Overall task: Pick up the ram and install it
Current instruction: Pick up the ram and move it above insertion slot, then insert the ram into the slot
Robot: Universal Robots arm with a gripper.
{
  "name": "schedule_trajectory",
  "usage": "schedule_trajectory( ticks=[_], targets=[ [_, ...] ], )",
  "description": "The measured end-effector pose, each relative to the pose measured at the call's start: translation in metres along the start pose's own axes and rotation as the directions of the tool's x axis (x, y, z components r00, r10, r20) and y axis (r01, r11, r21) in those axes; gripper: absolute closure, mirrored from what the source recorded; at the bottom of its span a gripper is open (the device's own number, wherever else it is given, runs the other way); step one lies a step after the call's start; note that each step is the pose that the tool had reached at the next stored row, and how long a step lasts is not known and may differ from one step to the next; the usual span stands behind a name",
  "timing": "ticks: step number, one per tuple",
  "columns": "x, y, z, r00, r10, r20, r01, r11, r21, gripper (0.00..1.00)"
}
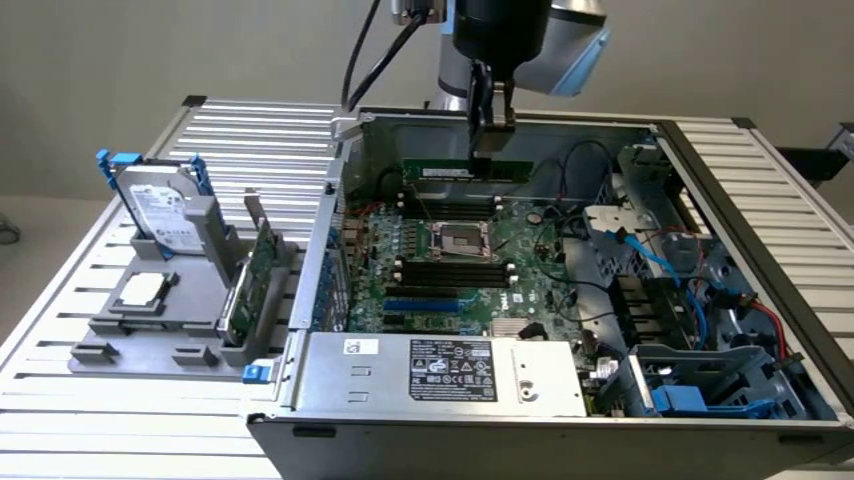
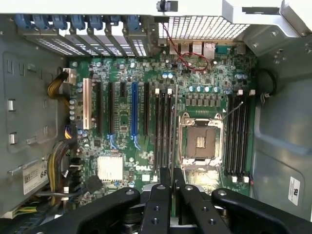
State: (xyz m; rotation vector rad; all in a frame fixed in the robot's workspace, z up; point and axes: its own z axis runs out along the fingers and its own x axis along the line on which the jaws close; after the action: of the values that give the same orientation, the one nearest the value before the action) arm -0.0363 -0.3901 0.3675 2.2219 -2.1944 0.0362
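Black gripper (image 2: 171, 171) fingers (image 2: 161, 195) fill the near edge of the wrist view, pressed together on the ram (image 2: 174, 134). From here the ram is seen edge-on, as a thin pale strip. It hangs over the motherboard (image 2: 122, 146), along the bank of black memory slots (image 2: 162, 129) and just beside the open CPU socket (image 2: 201, 141). A second bank of memory slots (image 2: 237, 131) lies on the socket's other side. Long expansion slots run parallel to them, one of them a blue slot (image 2: 134, 114).

In the exterior view the gripper (image 1: 487, 148) reaches down from the arm into the open computer case (image 1: 747, 200). Its fingers are clamped on the upper edge of the ram (image 1: 461, 168). The green stick is held level, its long side running across the view, near the case's far wall. It hangs above the motherboard (image 1: 534, 260) and its far memory slots (image 1: 454, 205), not seated in any of them. The CPU socket (image 1: 470, 240) lies nearer the camera than the ram. The power supply (image 1: 441, 365) sits in the case's near corner.

On the exterior view's left, a grey fixture (image 1: 100, 325) stands on the slatted table (image 1: 254, 130) beside the case. It holds an upright hard drive (image 1: 160, 215), a processor chip (image 1: 143, 290) lying flat, and a broad green expansion card (image 1: 256, 275) set on edge.
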Motion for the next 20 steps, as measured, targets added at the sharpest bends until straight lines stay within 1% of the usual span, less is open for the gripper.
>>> schedule_trajectory(
  ticks=[4, 6, 7, 20],
  targets=[
    [-0.0052, -0.0078, 0.0045, 0.9999, 0.0, -0.014, 0.0, 1.0, -0.0007, 0.86],
    [-0.0054, -0.0097, 0.006, 0.9999, 0.0, -0.0161, 0.0, 1.0, -0.0041, 0.86],
    [-0.0054, -0.0097, 0.006, 0.9998, 0.0, -0.0195, 0.0, 1.0, -0.0055, 0.86],
    [-0.0054, -0.0097, 0.006, 0.9998, 0.0, -0.0206, 0.0, 1.0, -0.0056, 0.86]
  ],
)
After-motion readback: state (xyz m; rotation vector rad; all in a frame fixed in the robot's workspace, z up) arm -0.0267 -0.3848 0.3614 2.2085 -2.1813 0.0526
